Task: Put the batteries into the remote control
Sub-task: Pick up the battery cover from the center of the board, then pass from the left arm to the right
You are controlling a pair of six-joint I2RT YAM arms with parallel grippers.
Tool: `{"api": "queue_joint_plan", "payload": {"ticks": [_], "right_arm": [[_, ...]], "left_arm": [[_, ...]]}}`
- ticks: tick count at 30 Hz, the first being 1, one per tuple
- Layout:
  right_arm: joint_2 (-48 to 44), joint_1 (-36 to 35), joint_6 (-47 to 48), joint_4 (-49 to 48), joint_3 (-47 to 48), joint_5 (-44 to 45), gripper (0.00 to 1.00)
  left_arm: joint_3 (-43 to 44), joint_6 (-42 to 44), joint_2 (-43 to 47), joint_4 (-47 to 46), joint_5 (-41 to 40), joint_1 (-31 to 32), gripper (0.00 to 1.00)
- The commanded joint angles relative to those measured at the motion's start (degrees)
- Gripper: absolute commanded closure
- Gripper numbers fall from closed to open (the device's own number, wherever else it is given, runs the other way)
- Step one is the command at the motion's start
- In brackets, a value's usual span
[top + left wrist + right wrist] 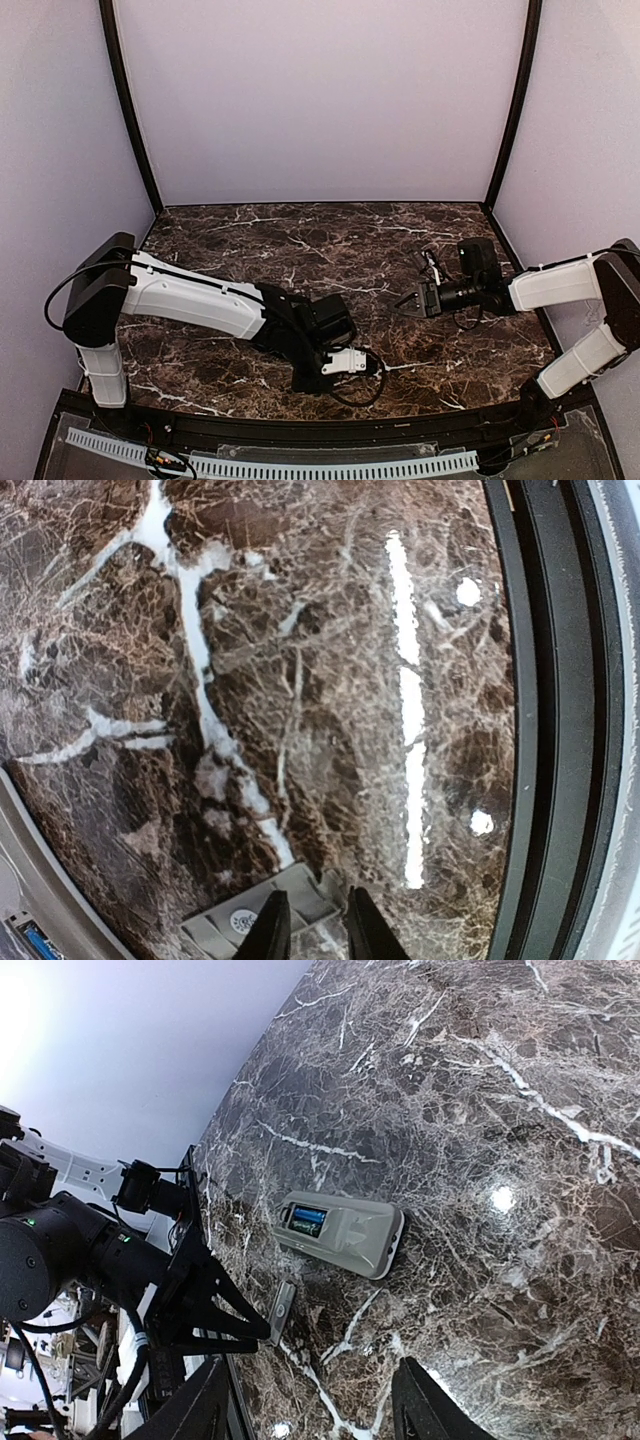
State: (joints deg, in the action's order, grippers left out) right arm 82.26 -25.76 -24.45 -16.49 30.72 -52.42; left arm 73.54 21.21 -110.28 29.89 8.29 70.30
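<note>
At lower left of the right wrist view, the left gripper (262, 1332) is seen with fingers set close at a small flat grey plastic cover (283, 1310); whether it is pinched cannot be told. At centre, the slim grey-backed remote control (345, 1238) is laid face down on the dark marble table (480, 1110), with a blue-wrapped battery (306, 1222) seated in its recess. At bottom, the right gripper (315, 1362) is held spread.

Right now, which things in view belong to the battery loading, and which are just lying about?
For the job:
remote control, back up, recess open
blue battery, showing in that recess

Lying about:
grey battery cover, off the remote, flat on the marble table at the left jaws
</note>
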Motion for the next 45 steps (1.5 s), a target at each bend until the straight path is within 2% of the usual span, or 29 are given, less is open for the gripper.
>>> {"api": "queue_joint_plan", "payload": {"ticks": [1,9,17,24,30,34,35,39,45], "right_arm": [[-1.14,0.46,0.72,-0.52,-0.55,0.57,0.45],[-1.14,0.45,0.96,-0.32,-0.45,0.91,0.45],[-1.12,0.47,1.06,-0.18,-0.22,0.92,0.46],[-1.93,0.60,1.67,-0.25,1.19,0.36,0.45],[-4.19,0.71,0.68,-2.37,3.10,-3.92,0.41],[-5.17,0.71,0.04,1.55,5.68,-6.26,0.39],[-5.06,0.61,-1.31,0.99,5.82,-7.44,0.39],[-3.10,-1.67,-8.66,-3.15,6.42,-9.32,0.38],[-0.32,-8.27,-12.19,-4.79,8.98,-9.10,0.39]], "left_arm": [[1.57,-0.34,-0.87,1.44,-1.01,0.19,0.81],[2.22,-0.55,-1.87,2.75,-0.87,0.27,0.87],[4.13,-0.69,-1.16,5.36,-0.25,0.67,0.97],[7.84,-1.87,6.05,5.69,4.45,1.02,1.00],[9.19,-1.79,13.28,2.24,9.95,0.98,1.00],[9.04,2.54,16.55,4.16,2.29,1.59,1.00],[8.54,3.50,17.17,4.77,-1.89,2.23,1.00],[7.82,7.21,17.42,5.51,-10.10,3.46,1.00],[8.09,8.71,16.01,6.12,-13.72,3.85,1.00]]}}
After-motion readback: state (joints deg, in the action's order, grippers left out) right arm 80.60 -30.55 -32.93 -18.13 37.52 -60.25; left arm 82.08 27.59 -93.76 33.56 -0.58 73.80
